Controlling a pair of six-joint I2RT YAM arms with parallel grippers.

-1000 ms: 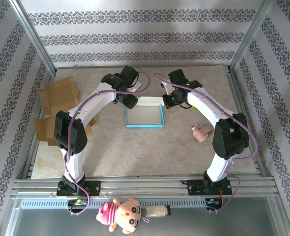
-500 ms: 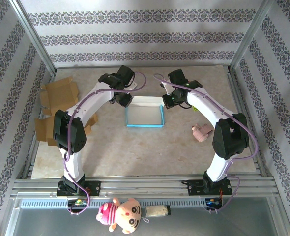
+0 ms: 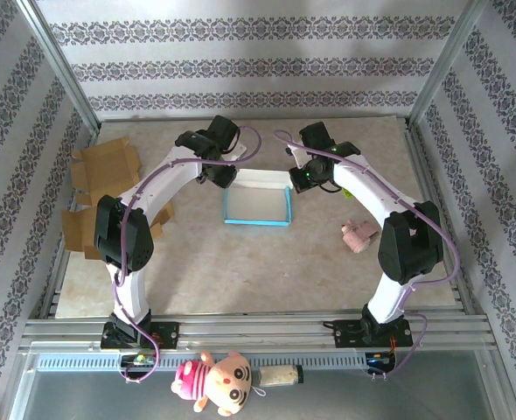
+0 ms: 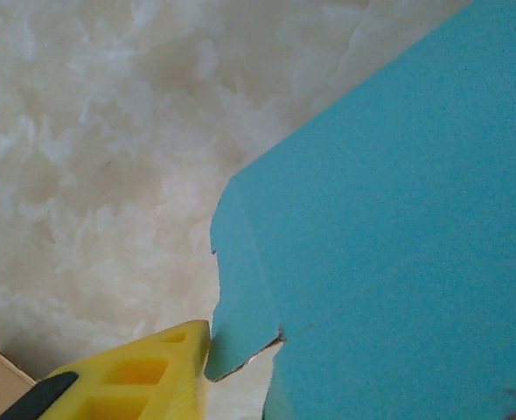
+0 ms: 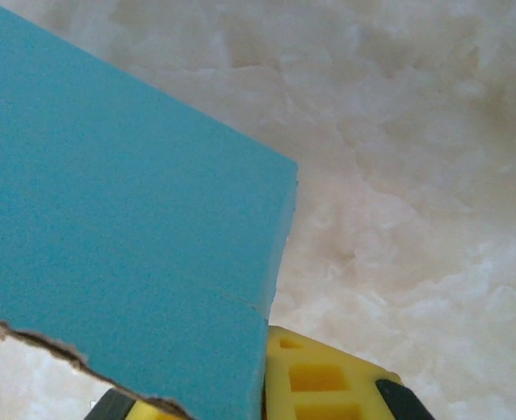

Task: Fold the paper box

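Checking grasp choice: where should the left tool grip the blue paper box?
Probably pinch the thin left wall near its far corner, coming down from above: the paper box lies open-topped, so its walls stand with free top edges to straddle.

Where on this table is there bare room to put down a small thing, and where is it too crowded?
Free: the wide patch of table between the paper box and the arm bases, and the strip behind the box up to the back wall. Crowded: the left edge with cardboard pieces, and beside the pink toy.
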